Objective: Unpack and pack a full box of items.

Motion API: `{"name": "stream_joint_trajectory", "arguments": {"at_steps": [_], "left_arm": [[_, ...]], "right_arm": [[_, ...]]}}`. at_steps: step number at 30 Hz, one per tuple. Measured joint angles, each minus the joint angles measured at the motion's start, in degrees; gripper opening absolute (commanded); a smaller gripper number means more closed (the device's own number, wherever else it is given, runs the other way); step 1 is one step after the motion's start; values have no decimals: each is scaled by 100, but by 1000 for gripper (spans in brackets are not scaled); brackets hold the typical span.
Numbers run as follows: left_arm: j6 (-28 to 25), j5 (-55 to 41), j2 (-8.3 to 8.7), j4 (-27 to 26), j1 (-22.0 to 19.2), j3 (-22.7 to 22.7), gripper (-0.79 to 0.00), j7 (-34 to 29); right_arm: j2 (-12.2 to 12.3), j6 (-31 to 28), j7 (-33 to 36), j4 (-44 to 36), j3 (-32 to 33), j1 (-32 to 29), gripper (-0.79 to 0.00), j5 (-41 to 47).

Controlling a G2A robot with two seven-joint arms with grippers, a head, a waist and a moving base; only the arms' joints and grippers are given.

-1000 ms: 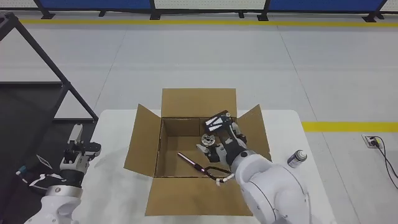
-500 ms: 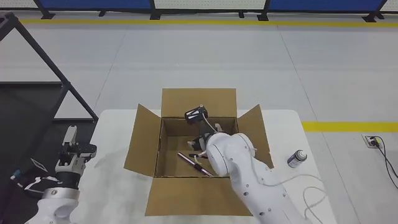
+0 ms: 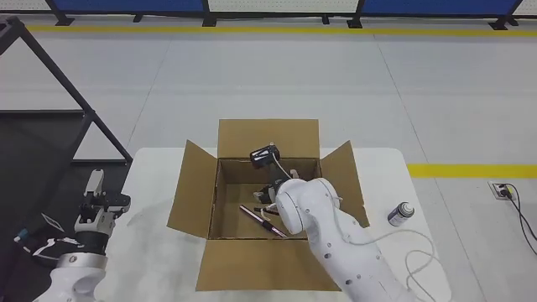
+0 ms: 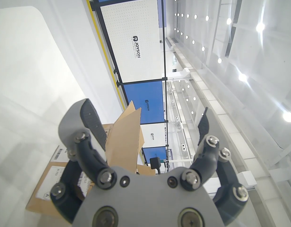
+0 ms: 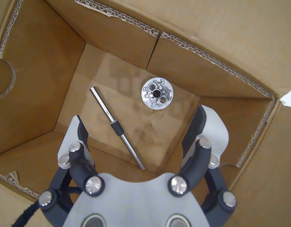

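My right claw (image 5: 139, 114) hangs inside the open box (image 5: 53, 72), both fingers spread wide and nothing between them; a second ago my right arm was bent over the right side of the box, and since then it has swung toward the far wall, where it has kept still for the last half second. I judge that I am lining up for the next item; the unpacking is not finished, because two things lie on the box floor: a metal rod (image 5: 117, 128) with a dark band, and near it but apart, a round metal disc (image 5: 156, 93) with a hole in the middle. A small can (image 3: 400, 213) stands on the table (image 3: 151, 243) outside the box, on its right; probably it is already unpacked. My left claw (image 4: 146, 106) is also open and empty, well apart from the box at the left edge of the table; it has barely moved.

From above, my own arm covers much of the box floor, so the disc is hard to make out there; in the right wrist view the near end of the rod stops just short of my palm, and the near corners of the box are cut off; I cannot tell if more items lie there.
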Motion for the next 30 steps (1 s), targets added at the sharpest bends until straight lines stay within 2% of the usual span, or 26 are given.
{"name": "stream_joint_trajectory", "arguments": {"at_steps": [6, 12, 18, 30], "left_arm": [[0, 0, 0, 0, 0, 0, 0, 0], [0, 0, 0, 0, 0, 0, 0, 0], [0, 0, 0, 0, 0, 0, 0, 0], [0, 0, 0, 0, 0, 0, 0, 0]], "right_arm": [[-95, -92, -52, 958, 243, 292, 0, 814], [-267, -74, -227, 1999, 175, 735, 0, 1407], [-438, 137, -710, 2762, 39, 1033, 0, 1622], [-695, -57, -1530, 3722, -249, 1353, 0, 1640]]}}
